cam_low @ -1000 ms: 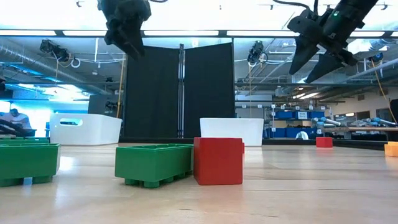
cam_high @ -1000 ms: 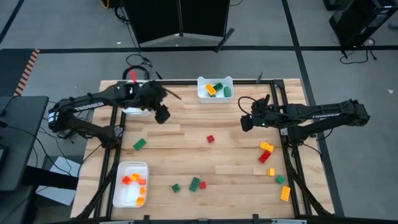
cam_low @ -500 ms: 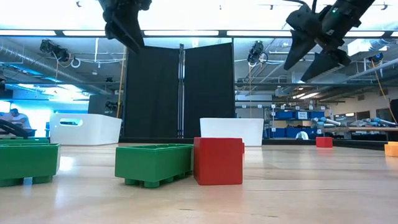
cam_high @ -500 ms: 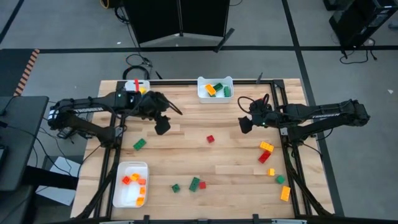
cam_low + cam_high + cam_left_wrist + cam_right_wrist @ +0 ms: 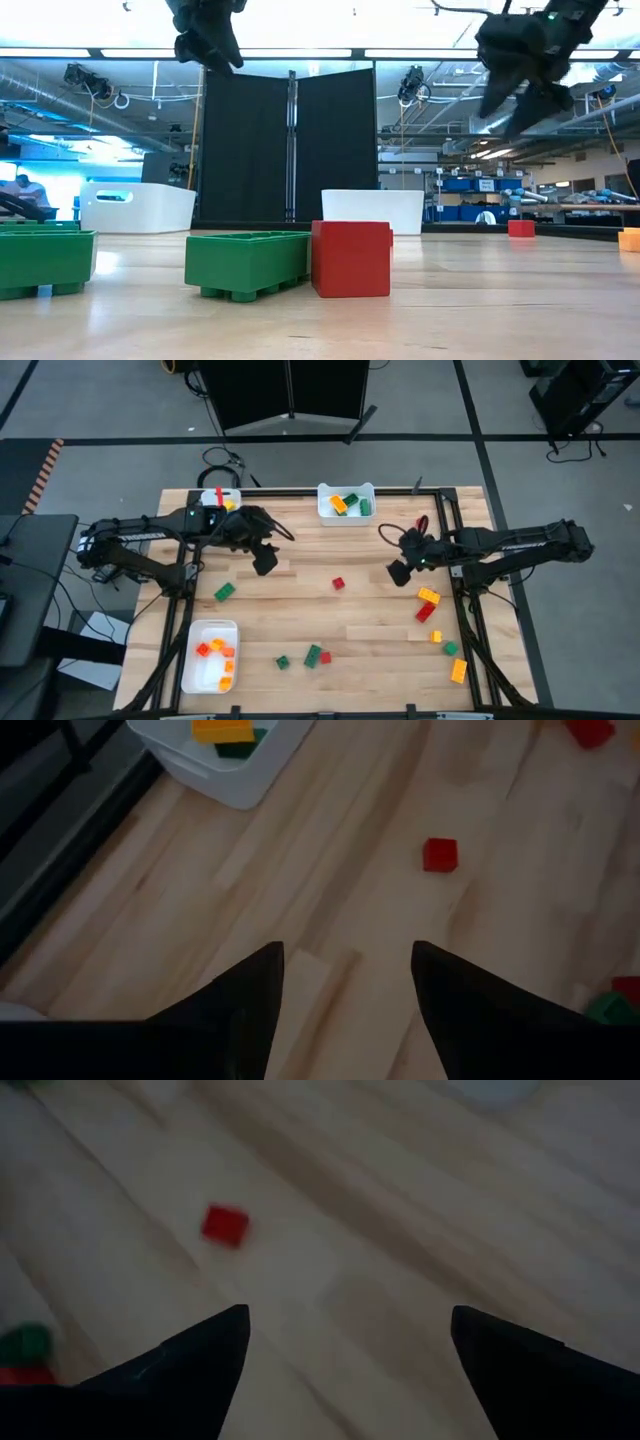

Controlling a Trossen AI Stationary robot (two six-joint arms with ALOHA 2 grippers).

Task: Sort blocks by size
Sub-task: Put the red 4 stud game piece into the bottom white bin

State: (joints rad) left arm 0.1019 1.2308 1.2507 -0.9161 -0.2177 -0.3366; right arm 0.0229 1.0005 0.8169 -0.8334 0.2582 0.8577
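Observation:
Loose blocks lie flat on the wooden table: a small red one [image 5: 338, 583] in the middle, a green one [image 5: 224, 591] at the left, green and red ones [image 5: 313, 655] near the front edge, and orange, red, yellow and green ones [image 5: 428, 597] at the right. My left gripper [image 5: 263, 560] hangs open and empty above the table left of centre; its wrist view [image 5: 347, 955] shows the red block [image 5: 439, 854] ahead. My right gripper [image 5: 398, 572] hangs open and empty right of centre; its wrist view [image 5: 349, 1312] also shows the red block [image 5: 225, 1225].
A white tray [image 5: 346, 501] at the far edge holds orange and green blocks. A second tray [image 5: 212, 655] at the near left holds orange and red ones. A third tray [image 5: 213, 500] at the far left is partly under my left arm. A metal frame [image 5: 458, 560] edges the table.
My left gripper has gone from beside the far-left tray toward the table's near edge and a little right, and has risen. My right gripper has gone toward the near edge. Both stay open and empty. No block has moved.

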